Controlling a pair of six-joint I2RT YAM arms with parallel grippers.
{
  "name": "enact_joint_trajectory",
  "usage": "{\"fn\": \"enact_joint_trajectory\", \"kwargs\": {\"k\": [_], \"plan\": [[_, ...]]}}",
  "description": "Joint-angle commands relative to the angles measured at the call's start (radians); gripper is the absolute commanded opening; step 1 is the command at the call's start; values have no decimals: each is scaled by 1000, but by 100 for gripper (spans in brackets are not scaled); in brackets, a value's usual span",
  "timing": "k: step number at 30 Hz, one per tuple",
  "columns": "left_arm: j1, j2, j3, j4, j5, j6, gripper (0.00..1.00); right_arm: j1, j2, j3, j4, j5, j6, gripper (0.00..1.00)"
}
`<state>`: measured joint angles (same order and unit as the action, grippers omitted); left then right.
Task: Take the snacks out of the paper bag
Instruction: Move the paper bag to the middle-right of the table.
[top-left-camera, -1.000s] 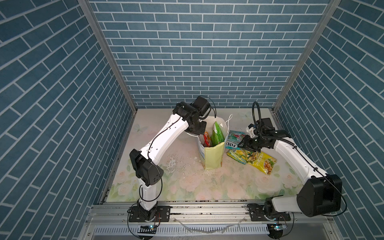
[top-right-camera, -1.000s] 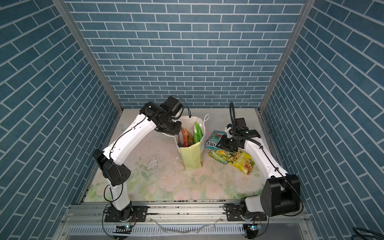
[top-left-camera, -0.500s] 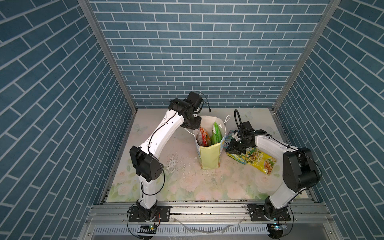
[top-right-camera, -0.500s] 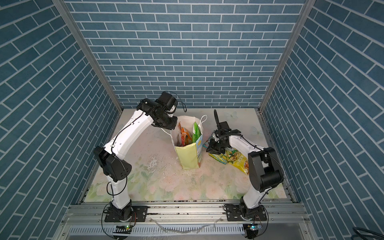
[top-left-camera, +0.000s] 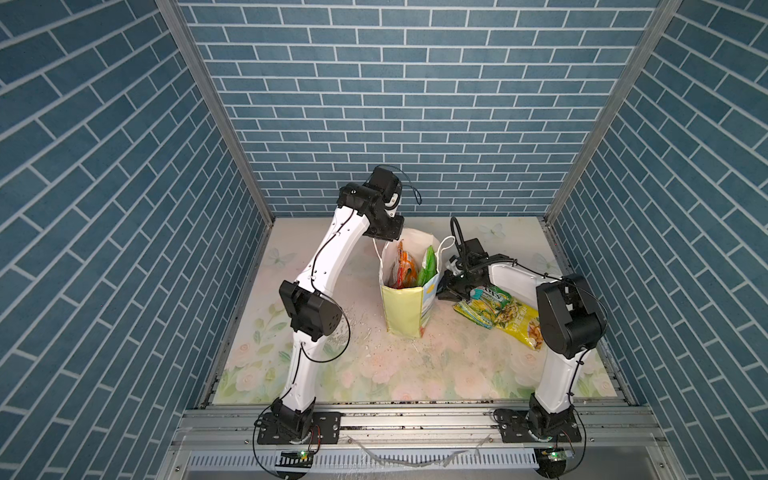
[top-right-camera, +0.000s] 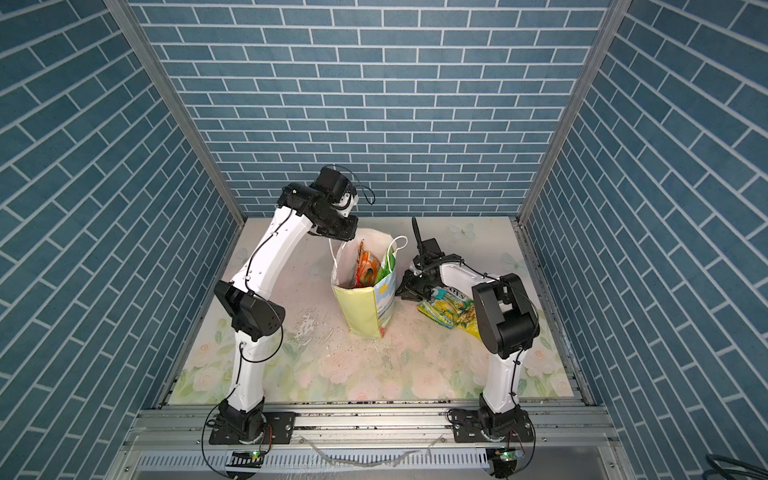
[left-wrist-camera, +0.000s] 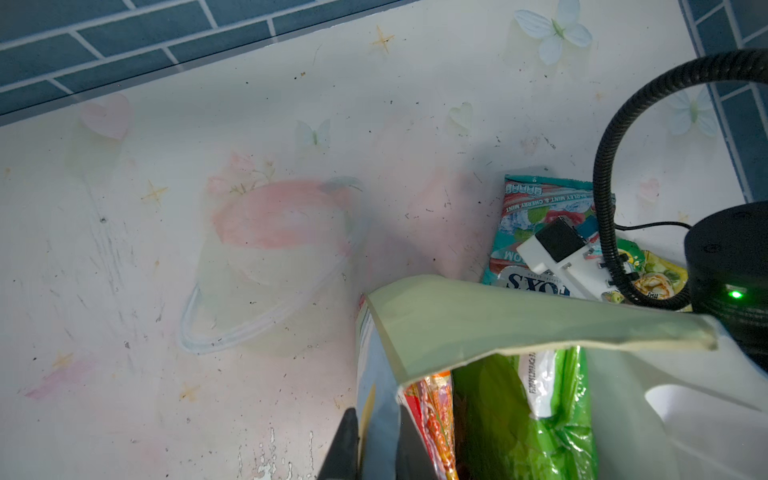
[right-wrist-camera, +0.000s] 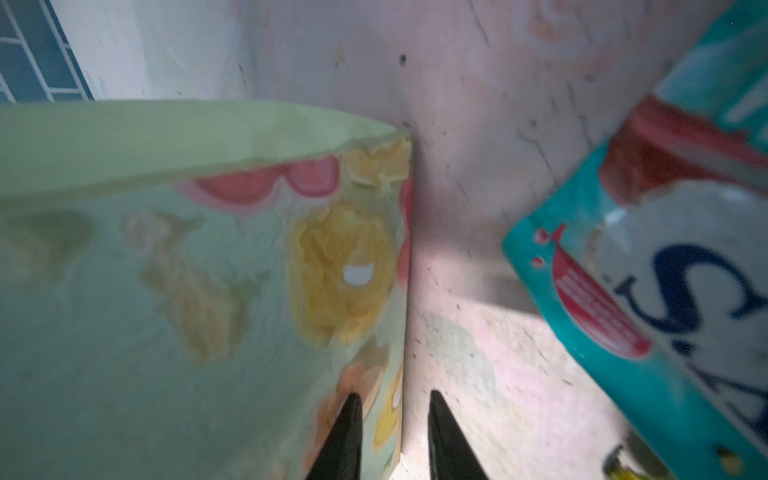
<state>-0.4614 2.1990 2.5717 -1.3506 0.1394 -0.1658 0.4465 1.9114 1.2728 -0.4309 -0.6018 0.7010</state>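
While the left gripper (left-wrist-camera: 377, 424) is clamping the pale yellow-green paper bag (top-left-camera: 405, 309), the right gripper (right-wrist-camera: 393, 399) is hovering empty, part-open, beside it. Glossy upright packets (top-left-camera: 429, 266) are sitting higher, inside.

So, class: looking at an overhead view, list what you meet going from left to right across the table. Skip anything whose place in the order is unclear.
left arm's elbow → paper bag → right pincer → teal FOX'S packet → yellow packet → right arm's elbow
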Motion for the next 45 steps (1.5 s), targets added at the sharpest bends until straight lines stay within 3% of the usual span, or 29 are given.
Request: {"fn": "enact_joint_trajectory", "kwargs": {"k": [1, 8, 11, 14, 19, 24, 30, 35, 38, 43, 45], "plan": [[30, 17, 27, -13, 47, 23, 18, 27, 44, 61, 64, -59, 67, 28], [35, 27, 81, -22, 85, 16, 19, 28, 52, 98, 31, -63, 55, 29], [28, 1, 72, -38, 57, 10, 20, 3, -8, 117, -114, 33, -38, 32], [7, -29, 62, -82, -49, 22, 21, -33, -86, 136, -249, 159, -134, 34], [-10, -89, 49, -157, -174, 13, 31, -97, -217, 209, -413, 370, -260, 37], [-28, -160, 5, -190, -229, -11, 32, -109, -303, 356, -499, 480, -363, 40], [-71, -190, -68, -247, -289, -36, 31, -62, -335, 564, -532, 428, -432, 39], [-73, -235, -185, -135, -215, -61, 29, 43, -291, 736, -564, 350, -463, 39], [-76, -238, -224, -100, -234, -63, 29, 89, -279, 792, -532, 306, -454, 37], [-76, -230, -264, -67, -240, -57, 29, 156, -190, 892, -530, 244, -440, 35], [-76, -230, -279, -57, -232, -57, 24, 180, -142, 925, -556, 235, -434, 33]]}}
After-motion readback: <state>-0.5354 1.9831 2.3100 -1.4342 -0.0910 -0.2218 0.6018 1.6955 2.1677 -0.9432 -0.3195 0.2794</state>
